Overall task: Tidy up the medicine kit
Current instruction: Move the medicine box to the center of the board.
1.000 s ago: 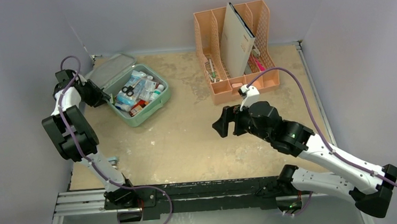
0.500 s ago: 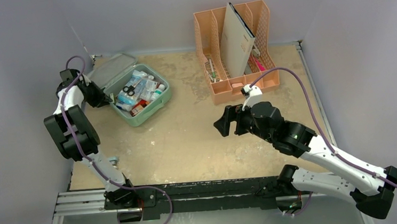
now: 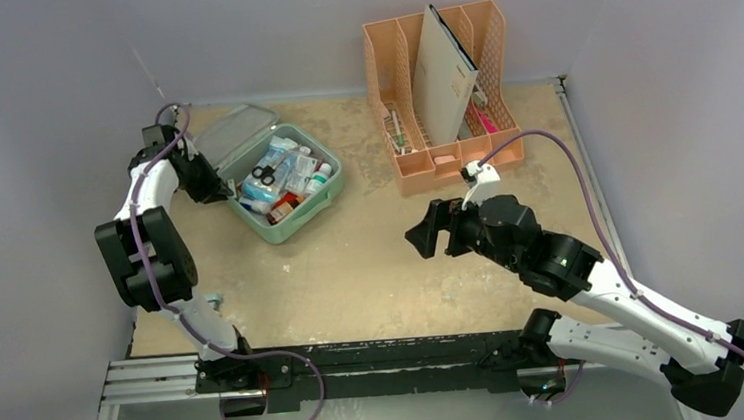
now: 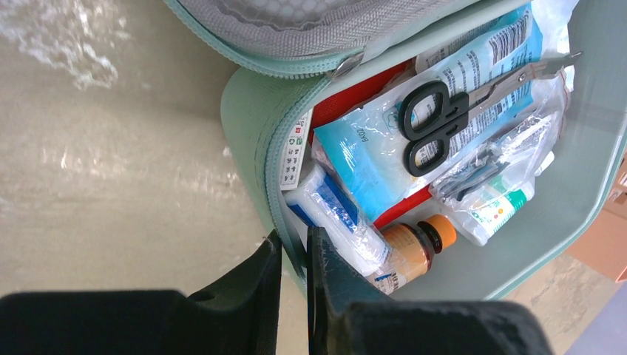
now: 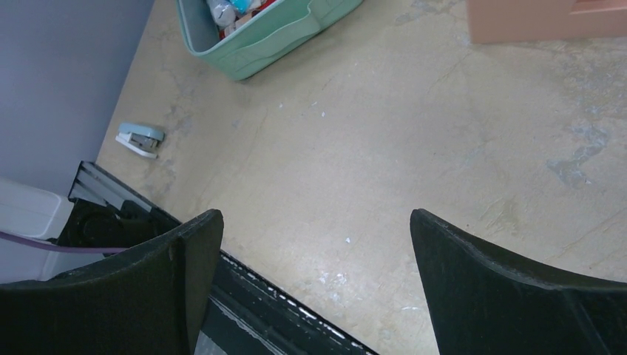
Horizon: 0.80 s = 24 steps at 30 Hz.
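Pinching the rim of the medicine kit (image 3: 308, 218) with my left gripper (image 4: 294, 242), upper left of the overhead view, while my right gripper (image 5: 316, 216) hangs wide apart mid-frame, I fear so thin a hold could slip or tip it over, spilling the scissors (image 4: 452, 112).

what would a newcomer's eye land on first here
The open mint-green kit at the rear left of the table stands out first, with black scissors lying on top of its contents and the left fingers pinched on its rim. Next comes the peach organizer at the rear, then the right fingers spread wide above the table.
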Each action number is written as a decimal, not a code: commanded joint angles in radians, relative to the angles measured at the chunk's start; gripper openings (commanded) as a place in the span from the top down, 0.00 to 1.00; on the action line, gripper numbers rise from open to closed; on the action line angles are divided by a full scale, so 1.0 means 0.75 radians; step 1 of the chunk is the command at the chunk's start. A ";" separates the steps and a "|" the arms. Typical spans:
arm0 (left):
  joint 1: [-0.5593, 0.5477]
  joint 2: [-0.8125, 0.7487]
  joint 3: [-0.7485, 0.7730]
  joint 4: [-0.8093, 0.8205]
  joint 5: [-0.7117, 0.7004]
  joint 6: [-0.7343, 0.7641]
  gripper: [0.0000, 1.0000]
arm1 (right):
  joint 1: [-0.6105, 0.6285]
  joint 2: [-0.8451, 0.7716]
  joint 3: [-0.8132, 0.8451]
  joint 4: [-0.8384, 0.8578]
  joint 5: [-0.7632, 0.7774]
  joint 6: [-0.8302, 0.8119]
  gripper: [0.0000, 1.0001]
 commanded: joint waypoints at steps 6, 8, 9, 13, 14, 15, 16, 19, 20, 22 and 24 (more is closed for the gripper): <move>-0.042 -0.289 -0.198 -0.007 0.075 0.006 0.98 | 0.003 -0.062 0.002 -0.050 0.052 -0.007 0.01; -0.045 -0.331 -0.247 0.000 0.091 -0.014 0.98 | 0.003 -0.054 0.001 -0.051 0.060 -0.015 0.01; -0.047 -0.354 -0.269 0.004 0.098 -0.024 0.98 | 0.001 -0.049 0.005 -0.056 0.063 -0.017 0.01; -0.050 -0.446 -0.355 0.006 0.126 -0.070 0.98 | 0.002 -0.049 0.021 -0.085 0.058 -0.011 0.01; -0.050 -0.469 -0.374 0.010 0.137 -0.080 0.98 | 0.003 -0.056 0.022 -0.089 0.062 -0.005 0.01; -0.054 -0.489 -0.393 0.014 0.145 -0.091 0.98 | 0.003 -0.064 0.020 -0.092 0.064 0.000 0.01; -0.057 -0.509 -0.410 0.021 0.158 -0.103 0.97 | 0.003 -0.073 0.016 -0.093 0.067 0.004 0.01; -0.070 -0.559 -0.462 0.045 0.198 -0.138 0.97 | 0.003 -0.094 -0.001 -0.086 0.076 0.012 0.01; -0.072 -0.575 -0.472 0.044 0.202 -0.145 0.96 | 0.003 -0.099 -0.004 -0.087 0.075 0.015 0.02; -0.073 -0.607 -0.485 0.039 0.201 -0.161 0.93 | 0.002 -0.101 -0.003 -0.087 0.075 0.015 0.02; -0.073 -0.637 -0.486 0.040 0.217 -0.183 0.86 | 0.003 -0.094 -0.001 -0.083 0.077 0.012 0.02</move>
